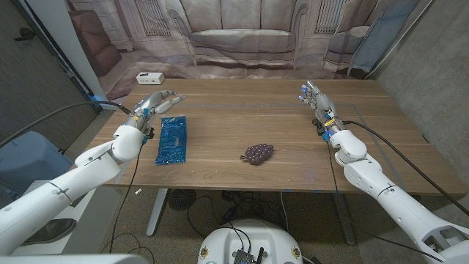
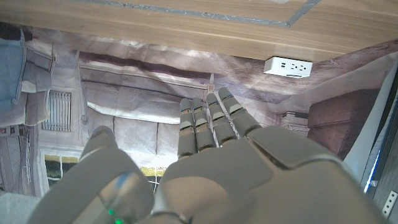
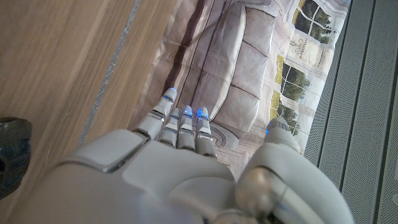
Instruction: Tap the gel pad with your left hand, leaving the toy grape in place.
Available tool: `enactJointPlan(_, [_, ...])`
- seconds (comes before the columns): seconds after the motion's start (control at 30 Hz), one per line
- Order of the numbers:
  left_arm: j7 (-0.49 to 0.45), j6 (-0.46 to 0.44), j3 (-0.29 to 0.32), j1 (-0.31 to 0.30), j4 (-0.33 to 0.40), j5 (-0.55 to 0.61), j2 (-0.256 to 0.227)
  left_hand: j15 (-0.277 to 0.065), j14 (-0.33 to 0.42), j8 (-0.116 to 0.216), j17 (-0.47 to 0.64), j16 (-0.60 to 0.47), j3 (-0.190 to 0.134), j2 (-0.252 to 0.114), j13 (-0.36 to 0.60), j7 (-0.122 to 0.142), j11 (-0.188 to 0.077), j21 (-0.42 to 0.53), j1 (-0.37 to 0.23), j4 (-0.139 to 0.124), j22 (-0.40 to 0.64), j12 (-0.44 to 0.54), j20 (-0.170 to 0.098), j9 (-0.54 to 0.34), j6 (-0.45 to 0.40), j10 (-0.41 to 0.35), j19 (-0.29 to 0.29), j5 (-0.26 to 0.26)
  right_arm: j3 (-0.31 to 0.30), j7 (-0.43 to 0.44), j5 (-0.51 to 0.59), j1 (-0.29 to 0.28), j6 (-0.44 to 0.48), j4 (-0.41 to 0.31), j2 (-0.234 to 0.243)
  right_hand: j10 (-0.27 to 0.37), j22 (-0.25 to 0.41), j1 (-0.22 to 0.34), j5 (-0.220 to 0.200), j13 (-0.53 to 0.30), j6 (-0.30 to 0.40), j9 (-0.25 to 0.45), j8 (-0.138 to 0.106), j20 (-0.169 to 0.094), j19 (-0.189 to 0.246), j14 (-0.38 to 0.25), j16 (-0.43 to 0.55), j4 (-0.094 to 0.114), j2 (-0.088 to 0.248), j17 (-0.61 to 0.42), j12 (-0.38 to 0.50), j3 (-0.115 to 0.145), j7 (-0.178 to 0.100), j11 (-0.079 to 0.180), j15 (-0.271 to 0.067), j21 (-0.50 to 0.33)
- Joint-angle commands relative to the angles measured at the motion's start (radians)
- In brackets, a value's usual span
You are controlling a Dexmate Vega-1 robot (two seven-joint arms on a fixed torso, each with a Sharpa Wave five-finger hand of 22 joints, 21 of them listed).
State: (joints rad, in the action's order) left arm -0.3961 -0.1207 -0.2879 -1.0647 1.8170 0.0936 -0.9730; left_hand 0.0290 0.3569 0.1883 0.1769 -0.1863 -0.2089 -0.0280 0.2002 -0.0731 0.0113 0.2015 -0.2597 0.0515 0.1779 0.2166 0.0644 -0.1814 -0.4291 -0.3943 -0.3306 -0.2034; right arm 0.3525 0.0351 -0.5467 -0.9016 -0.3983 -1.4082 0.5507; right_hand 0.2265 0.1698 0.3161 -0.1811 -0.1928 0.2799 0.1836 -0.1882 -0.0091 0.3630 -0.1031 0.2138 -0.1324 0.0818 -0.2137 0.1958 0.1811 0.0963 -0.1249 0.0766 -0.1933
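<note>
The open, empty left hand [image 1: 155, 103] hovers just beyond the blue gel pad's [image 1: 172, 139] far end, its long axis running back toward the robot.

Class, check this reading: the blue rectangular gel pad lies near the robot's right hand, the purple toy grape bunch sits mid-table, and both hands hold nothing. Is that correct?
Not quite. The blue rectangular gel pad lies near the robot's left hand, not its right hand, as the head view shows. The rest stands: the purple toy grape bunch sits mid-table and both hands hold nothing.
</note>
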Motion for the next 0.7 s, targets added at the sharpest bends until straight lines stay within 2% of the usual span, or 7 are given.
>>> enactJointPlan(0.03, [0.003,0.091,0.028,-0.007,-0.020,-0.063,0.050,0.011,-0.008,-0.006,0.003,-0.001,-0.005,-0.008,0.002,-0.003,0.006,-0.004,-0.012,0.006,0.003,-0.003,0.000,-0.003,0.019,0.004,0.008,0.004,-0.006,0.005,-0.001,-0.016,-0.004,-0.012,0.005,-0.007,0.003,0.011,0.002,-0.004,-0.007,0.003,0.001,-0.005,0.003,-0.006,-0.002,-0.005,0.006,-0.003,0.000,0.001,-0.002,-0.001,-0.008,-0.008])
enactJointPlan(0.2, [0.015,0.109,0.035,-0.007,-0.017,-0.086,0.062,0.007,-0.011,-0.008,0.003,0.000,-0.006,-0.011,0.002,0.002,0.011,-0.001,-0.015,0.008,0.003,-0.005,-0.012,-0.003,0.032,0.009,0.004,0.005,-0.008,0.001,-0.009,-0.020,-0.008,-0.008,0.001,-0.008,0.003,0.011,0.002,-0.004,-0.010,0.003,0.002,-0.004,0.003,-0.008,-0.001,-0.005,0.006,-0.003,0.000,0.000,-0.003,0.000,-0.010,-0.008])
enactJointPlan(0.3, [0.021,0.132,0.042,-0.008,-0.020,-0.123,0.087,0.007,-0.013,-0.010,0.003,0.000,-0.007,-0.011,0.002,0.000,0.011,-0.001,-0.016,0.009,0.003,-0.007,-0.015,-0.003,0.041,0.015,0.004,0.006,-0.007,-0.003,-0.008,-0.022,-0.012,-0.006,0.003,-0.007,0.003,0.011,0.002,-0.004,-0.010,0.003,0.001,-0.001,0.000,-0.007,-0.002,-0.005,0.005,-0.003,0.001,0.000,-0.003,0.002,-0.009,-0.006])
enactJointPlan(0.57, [0.045,0.228,0.042,0.013,-0.056,-0.200,0.153,0.009,-0.023,-0.009,0.003,0.003,-0.007,-0.012,0.002,-0.003,0.015,-0.005,-0.017,0.011,0.002,-0.011,-0.018,-0.003,0.050,0.024,0.014,0.007,-0.005,-0.017,-0.015,-0.018,-0.024,0.004,-0.006,-0.007,0.003,0.011,0.003,-0.004,-0.010,0.003,0.000,0.000,-0.002,-0.005,-0.002,-0.005,0.004,-0.003,0.001,-0.001,-0.003,0.001,-0.009,-0.005])
enactJointPlan(0.6, [0.070,0.263,0.039,0.025,-0.076,-0.235,0.171,0.010,-0.024,-0.009,0.003,0.003,-0.007,-0.012,0.002,-0.004,0.014,-0.005,-0.017,0.011,0.002,-0.010,-0.018,-0.003,0.052,0.023,0.014,0.007,-0.003,-0.015,-0.011,-0.016,-0.022,0.002,-0.005,-0.007,0.003,0.011,0.003,-0.004,-0.010,0.003,0.000,0.001,-0.002,-0.005,-0.002,-0.005,0.004,-0.003,0.002,0.000,-0.003,0.004,-0.009,-0.005])
enactJointPlan(0.7, [0.102,0.305,0.035,0.037,-0.099,-0.265,0.183,0.011,-0.025,-0.009,0.003,0.003,-0.007,-0.013,0.002,-0.005,0.022,-0.005,-0.017,0.011,0.002,-0.010,-0.017,-0.003,0.053,0.023,0.016,0.008,-0.003,-0.011,-0.011,-0.015,-0.016,-0.004,-0.005,-0.008,0.003,0.011,0.003,-0.004,-0.010,0.003,0.000,0.000,-0.002,-0.004,-0.003,-0.005,0.004,-0.003,0.001,-0.001,-0.003,0.003,-0.010,-0.004])
